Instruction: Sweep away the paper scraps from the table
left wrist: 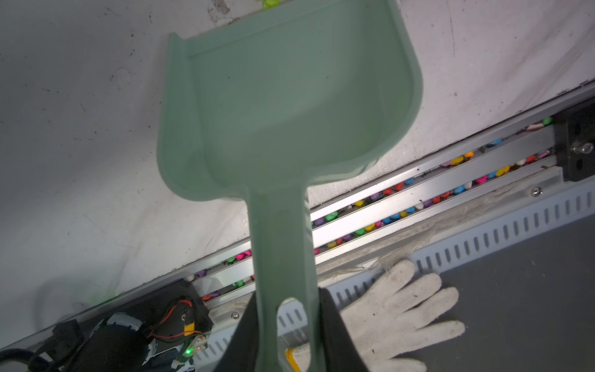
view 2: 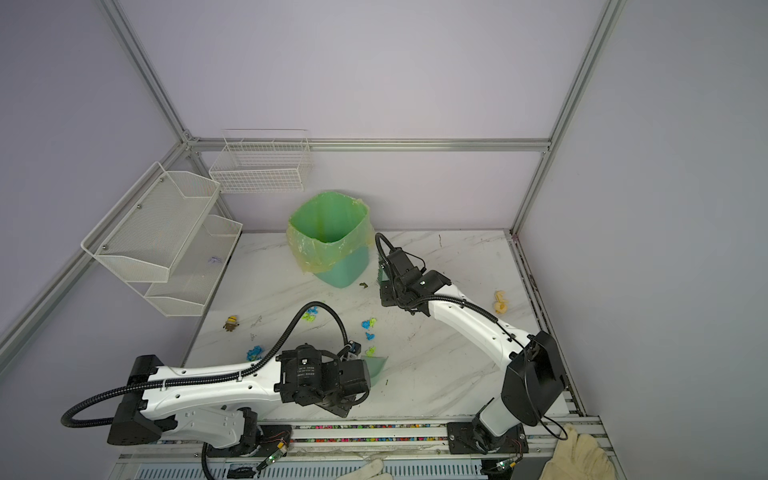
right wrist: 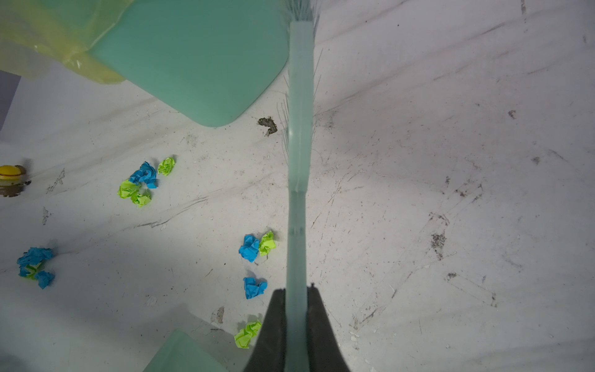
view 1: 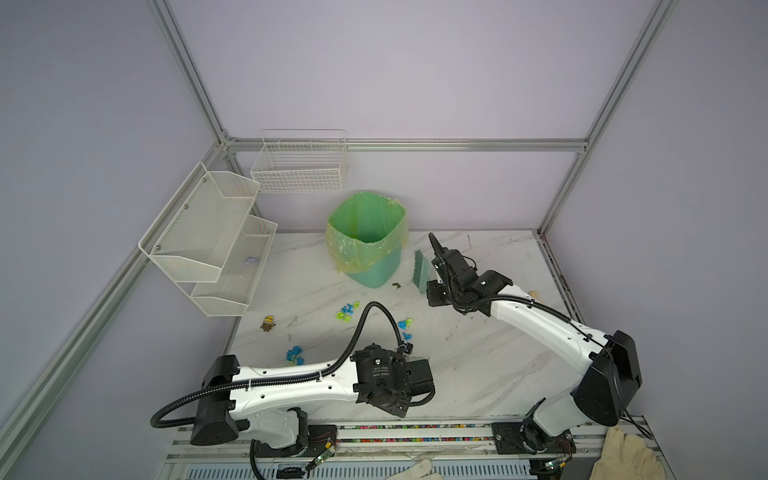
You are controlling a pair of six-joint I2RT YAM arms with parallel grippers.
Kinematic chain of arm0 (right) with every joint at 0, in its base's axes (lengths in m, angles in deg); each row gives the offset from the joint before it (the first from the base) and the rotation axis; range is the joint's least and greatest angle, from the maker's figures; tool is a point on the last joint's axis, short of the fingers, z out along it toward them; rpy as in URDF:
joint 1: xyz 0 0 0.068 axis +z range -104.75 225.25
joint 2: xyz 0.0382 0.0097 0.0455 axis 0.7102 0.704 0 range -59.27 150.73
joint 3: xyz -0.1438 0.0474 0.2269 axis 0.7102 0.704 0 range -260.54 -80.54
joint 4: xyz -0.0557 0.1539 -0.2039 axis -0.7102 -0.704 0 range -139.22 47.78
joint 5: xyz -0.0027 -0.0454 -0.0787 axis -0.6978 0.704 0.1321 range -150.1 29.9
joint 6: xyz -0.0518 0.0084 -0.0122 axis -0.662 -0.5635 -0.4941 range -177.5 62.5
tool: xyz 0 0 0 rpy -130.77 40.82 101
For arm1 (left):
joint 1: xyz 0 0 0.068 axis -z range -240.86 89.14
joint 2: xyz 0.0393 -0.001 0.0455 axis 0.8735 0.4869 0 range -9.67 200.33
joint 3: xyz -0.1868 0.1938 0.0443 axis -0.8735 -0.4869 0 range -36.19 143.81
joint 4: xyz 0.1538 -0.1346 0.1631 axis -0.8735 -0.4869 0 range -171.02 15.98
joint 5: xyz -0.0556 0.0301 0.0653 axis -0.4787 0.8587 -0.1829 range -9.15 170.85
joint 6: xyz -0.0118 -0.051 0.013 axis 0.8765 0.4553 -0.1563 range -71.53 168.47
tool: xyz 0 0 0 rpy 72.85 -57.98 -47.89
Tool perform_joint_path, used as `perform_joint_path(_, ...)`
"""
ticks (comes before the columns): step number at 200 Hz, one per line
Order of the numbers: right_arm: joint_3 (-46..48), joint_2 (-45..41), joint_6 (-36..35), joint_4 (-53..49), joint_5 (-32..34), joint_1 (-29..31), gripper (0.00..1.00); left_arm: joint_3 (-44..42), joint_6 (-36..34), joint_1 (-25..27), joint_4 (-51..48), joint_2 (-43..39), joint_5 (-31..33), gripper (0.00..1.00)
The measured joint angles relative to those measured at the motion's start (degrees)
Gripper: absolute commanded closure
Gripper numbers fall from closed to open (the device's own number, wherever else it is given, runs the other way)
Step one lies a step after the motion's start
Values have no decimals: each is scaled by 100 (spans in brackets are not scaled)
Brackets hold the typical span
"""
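We see soft, even, bright overhead light in both top views, where the silver aluminium frame posts [view 1: 189, 70] splay outward at the edges. Faint diffuse shadows lie on the white marble-look table [view 1: 478, 365]. The pale green plastic dustpan [left wrist: 289, 112] and pale green plastic brush [right wrist: 300, 145] blur close to the wrist cameras.

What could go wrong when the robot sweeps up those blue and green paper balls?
1. The paper scraps lie in several separate clusters, so the brush in the right pincer may flick some past the dustpan held by the left pincer.
2. The brush hangs right beside the bin; a wide swing might knock it.
3. The yellow toy figure sits near one cluster and could get swept up too.
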Motion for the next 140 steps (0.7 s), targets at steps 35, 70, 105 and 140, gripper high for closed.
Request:
perform_joint_path(35,-61,52,-66,0,-4,0,100,0,-4,31,-28,107,-59,100)
perform_joint_path(70,-262,302,-127,17,-96,0,100,0,-9,28,76,142,-98,100)
perform_joint_path(105,-352,446,-223,11,-160,0,100,-20,-9,28,260,179,-105,100)
perform_joint_path(140,-413,540,-455,-28,-133,0,100,-22,2,0,240,409,-76,100)
